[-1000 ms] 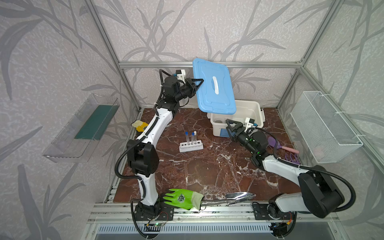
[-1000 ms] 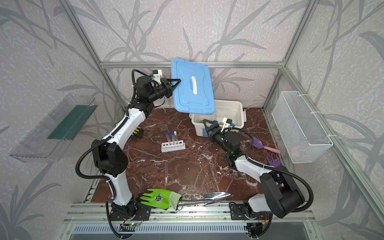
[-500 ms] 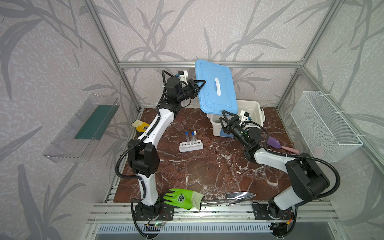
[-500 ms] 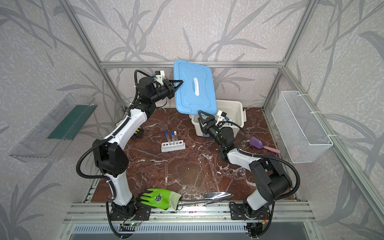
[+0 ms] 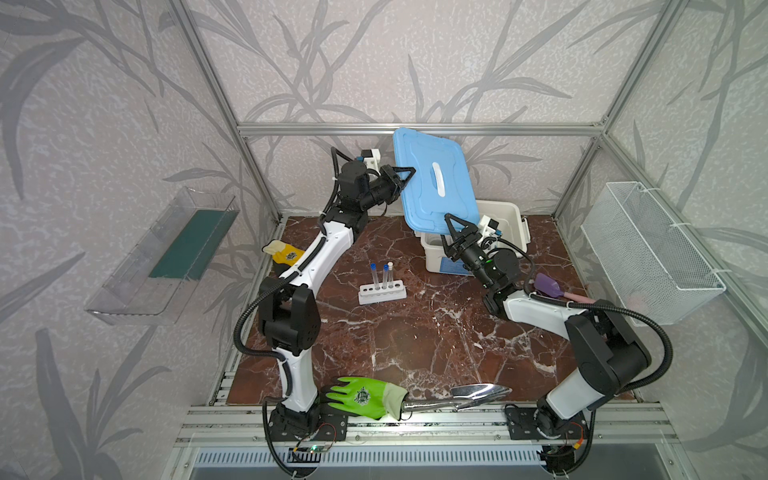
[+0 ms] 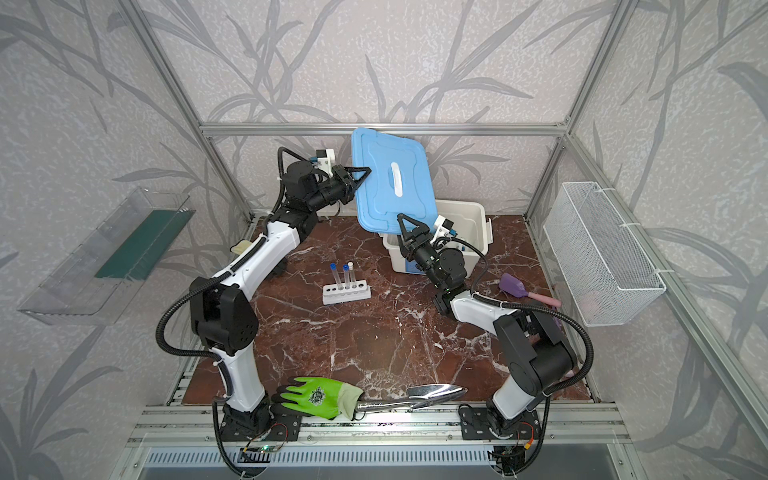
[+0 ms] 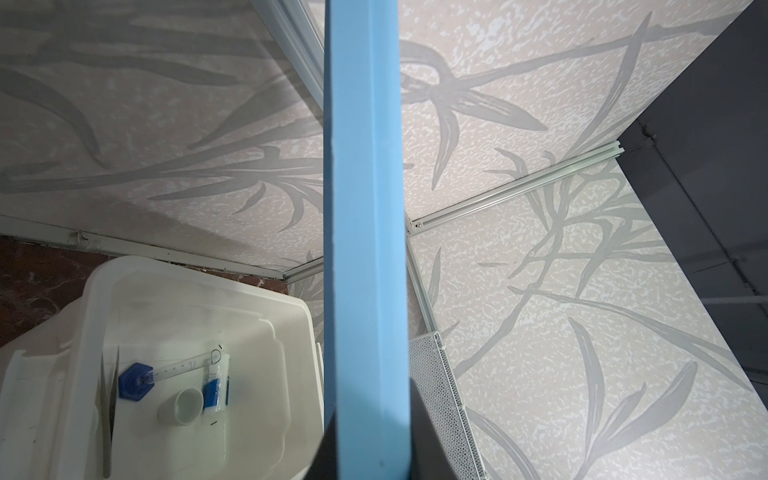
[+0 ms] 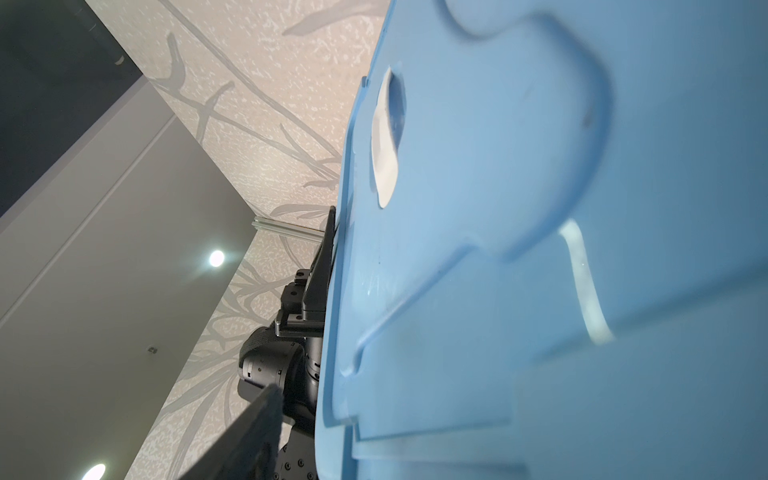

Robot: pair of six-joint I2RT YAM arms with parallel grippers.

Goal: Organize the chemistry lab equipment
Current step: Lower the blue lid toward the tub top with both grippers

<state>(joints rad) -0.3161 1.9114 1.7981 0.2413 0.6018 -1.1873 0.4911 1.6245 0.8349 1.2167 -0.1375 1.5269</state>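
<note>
left jaws clamp the tilted blue lid [image 5: 451,166] above the white bin [image 5: 505,205]; right jaws sit parted at its lower edge.

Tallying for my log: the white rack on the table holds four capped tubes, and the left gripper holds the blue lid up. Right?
Not four: the rack holds three capped tubes, as both top views show. The rest stands: the left gripper holds the blue lid up.

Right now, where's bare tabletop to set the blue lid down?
Biggest bare patch: mid-table marble, bordered by the rack behind, green glove and trowel in front, right arm on the right. Crowded: back right around the white bin and purple scoop; yellow glove by the left arm.
</note>
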